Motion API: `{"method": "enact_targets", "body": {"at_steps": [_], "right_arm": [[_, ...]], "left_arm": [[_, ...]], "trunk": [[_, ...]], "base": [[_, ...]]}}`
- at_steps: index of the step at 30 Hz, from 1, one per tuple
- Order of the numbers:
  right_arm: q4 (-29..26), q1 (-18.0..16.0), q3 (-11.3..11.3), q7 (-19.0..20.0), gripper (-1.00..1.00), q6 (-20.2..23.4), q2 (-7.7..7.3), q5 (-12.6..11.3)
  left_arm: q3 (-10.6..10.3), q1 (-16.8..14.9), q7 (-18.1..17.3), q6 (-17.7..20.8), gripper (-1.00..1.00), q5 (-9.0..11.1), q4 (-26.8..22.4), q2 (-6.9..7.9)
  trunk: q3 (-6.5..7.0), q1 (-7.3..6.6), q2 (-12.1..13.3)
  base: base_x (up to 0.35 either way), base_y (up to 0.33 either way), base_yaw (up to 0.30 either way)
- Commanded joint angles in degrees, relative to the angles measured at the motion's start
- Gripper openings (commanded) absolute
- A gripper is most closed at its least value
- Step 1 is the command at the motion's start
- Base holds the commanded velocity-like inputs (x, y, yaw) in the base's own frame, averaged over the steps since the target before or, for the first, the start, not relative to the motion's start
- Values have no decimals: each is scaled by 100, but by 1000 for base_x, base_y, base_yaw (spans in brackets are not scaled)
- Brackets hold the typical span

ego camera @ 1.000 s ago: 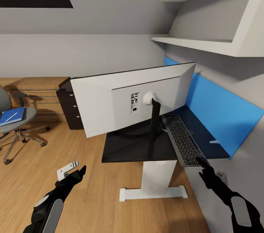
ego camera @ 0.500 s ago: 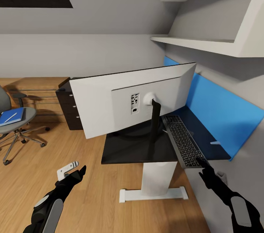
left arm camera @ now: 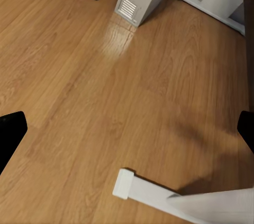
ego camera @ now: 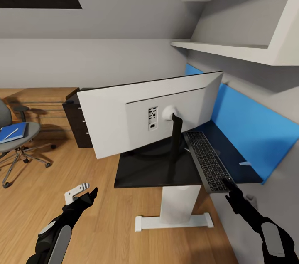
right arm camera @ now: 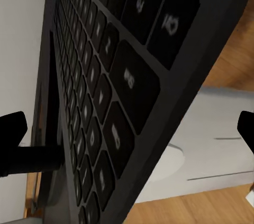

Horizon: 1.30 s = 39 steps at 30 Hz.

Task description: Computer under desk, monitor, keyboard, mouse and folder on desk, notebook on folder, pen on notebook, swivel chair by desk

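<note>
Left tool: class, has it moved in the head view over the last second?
No. The left tool keeps its place over the wooden floor.

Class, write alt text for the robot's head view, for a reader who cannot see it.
A monitor, its light grey back to the camera, stands on a black-topped desk with a keyboard beside it, whose near end the right gripper reaches. At left a swivel chair carries a blue folder, and the left gripper hovers over the wooden floor.
</note>
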Motion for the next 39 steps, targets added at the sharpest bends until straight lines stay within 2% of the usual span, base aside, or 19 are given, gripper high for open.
{"method": "enact_targets", "body": {"at_steps": [1,13,14,36,39], "right_arm": [[0,-6,-17,13,100,42,2,-12],[0,-6,-12,13,100,42,2,-6],[0,-6,-11,13,-100,42,2,-5],[0,-6,1,21,-100,33,2,6],[-4,-6,1,21,-100,33,2,6]], "left_arm": [[5,-3,34,30,100,60,-9,-3],[5,-4,34,38,100,59,-9,-3],[5,-3,34,39,100,59,-9,-3],[5,-6,34,35,100,59,-9,-3],[5,-6,38,32,100,59,-9,-3]], "trunk": [[-5,1,-3],[-5,1,-3],[-5,1,-3],[-5,1,-3],[48,-65,117]], "base": [[54,0,0],[12,0,0],[0,0,0],[0,0,0],[0,0,0]]}}
